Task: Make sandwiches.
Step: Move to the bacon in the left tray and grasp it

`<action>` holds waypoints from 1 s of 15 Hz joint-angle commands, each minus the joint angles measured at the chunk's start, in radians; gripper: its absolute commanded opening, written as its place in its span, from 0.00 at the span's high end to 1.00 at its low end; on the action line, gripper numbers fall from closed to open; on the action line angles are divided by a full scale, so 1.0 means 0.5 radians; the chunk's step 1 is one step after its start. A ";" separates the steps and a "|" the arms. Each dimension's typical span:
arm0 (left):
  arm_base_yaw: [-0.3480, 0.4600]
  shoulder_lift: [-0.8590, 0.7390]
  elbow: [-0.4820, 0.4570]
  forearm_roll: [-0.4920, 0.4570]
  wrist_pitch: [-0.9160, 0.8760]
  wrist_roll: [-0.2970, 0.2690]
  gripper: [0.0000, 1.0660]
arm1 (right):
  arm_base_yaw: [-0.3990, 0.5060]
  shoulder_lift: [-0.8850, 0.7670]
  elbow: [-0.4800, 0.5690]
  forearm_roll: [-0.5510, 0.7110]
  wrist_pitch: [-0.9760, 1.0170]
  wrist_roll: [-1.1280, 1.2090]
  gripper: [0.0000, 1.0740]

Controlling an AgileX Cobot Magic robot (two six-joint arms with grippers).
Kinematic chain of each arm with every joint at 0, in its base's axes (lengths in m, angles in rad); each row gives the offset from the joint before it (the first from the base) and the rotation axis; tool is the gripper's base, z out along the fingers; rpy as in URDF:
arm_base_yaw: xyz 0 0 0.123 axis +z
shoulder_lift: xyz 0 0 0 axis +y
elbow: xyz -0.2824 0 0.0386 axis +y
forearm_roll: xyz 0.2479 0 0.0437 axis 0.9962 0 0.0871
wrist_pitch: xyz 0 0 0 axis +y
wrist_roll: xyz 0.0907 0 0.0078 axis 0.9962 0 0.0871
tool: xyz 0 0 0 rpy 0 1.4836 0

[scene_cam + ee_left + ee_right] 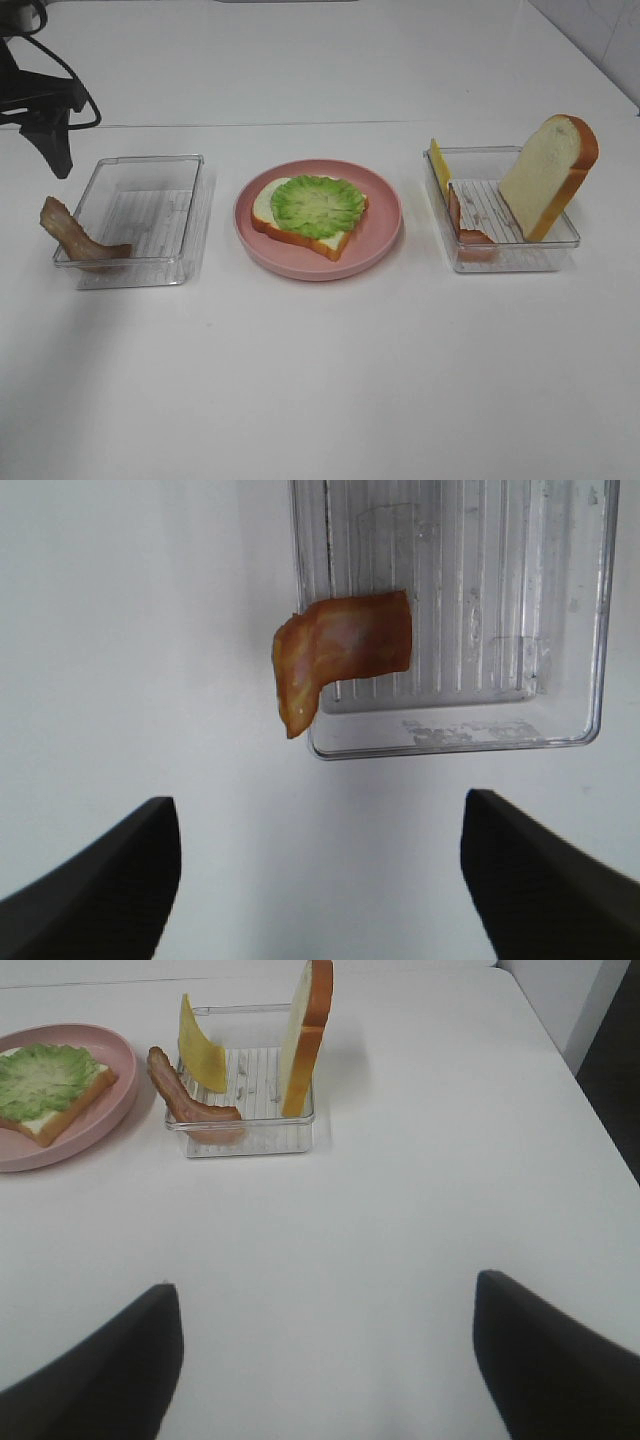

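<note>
White table, bacon overhanging tray, left wrist misses lettuce

Plate sat in the middle, bread slice on it, lettuce on top. Left tray had bacon draped over its rim; right tray held the other slice, cheese, more bacon.

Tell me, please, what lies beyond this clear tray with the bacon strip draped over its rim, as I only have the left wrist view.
Observer: A pink plate sits mid-table, holding a bread slice topped with a lettuce leaf.
Operator: Is there any more bacon?
Observer: Yes, a second bacon strip rests over the rim of the right tray.
Operator: And the top slice?
Observer: A second bread slice stands on edge in that same tray, beside a cheese slice.
</note>
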State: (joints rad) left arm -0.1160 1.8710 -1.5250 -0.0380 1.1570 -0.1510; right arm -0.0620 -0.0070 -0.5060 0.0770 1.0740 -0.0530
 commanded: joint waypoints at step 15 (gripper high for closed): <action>0.002 0.380 0.018 -0.002 -0.224 -0.020 0.41 | -0.014 -0.012 0.002 0.006 -0.026 -0.018 0.29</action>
State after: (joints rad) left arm -0.1130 2.0570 -1.5230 -0.0380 1.0580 -0.1510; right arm -0.0620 -0.0070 -0.5060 0.0770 1.0740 -0.0530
